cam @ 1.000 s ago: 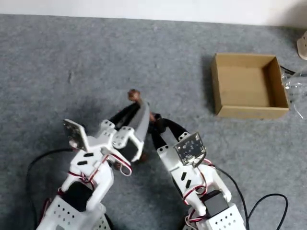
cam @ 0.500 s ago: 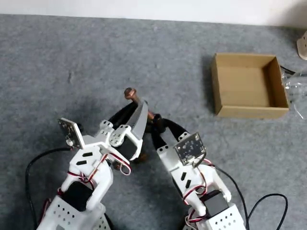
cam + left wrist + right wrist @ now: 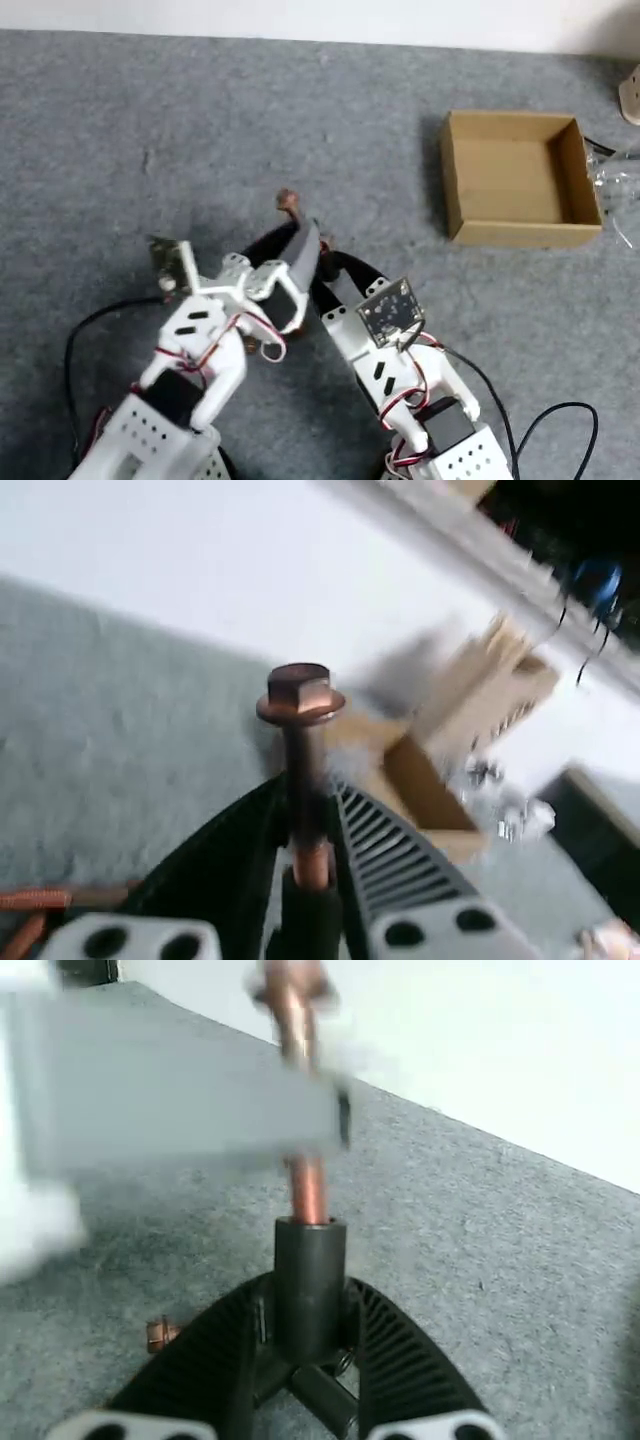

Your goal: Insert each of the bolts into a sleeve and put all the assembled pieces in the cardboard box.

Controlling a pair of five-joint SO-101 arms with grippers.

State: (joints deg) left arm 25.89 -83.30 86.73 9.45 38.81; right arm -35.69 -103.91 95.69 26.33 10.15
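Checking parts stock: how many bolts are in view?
3. The held bolt is in the left claw, its tip in the sleeve; two loose bolts lie on the carpet. Others may be hidden.

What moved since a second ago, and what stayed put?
The left arm twisted and swung a little toward the box, carrying the bolt that way, its jaws still shut on it. The right arm barely moved and still holds the sleeve at the bolt's tip. The box stayed.
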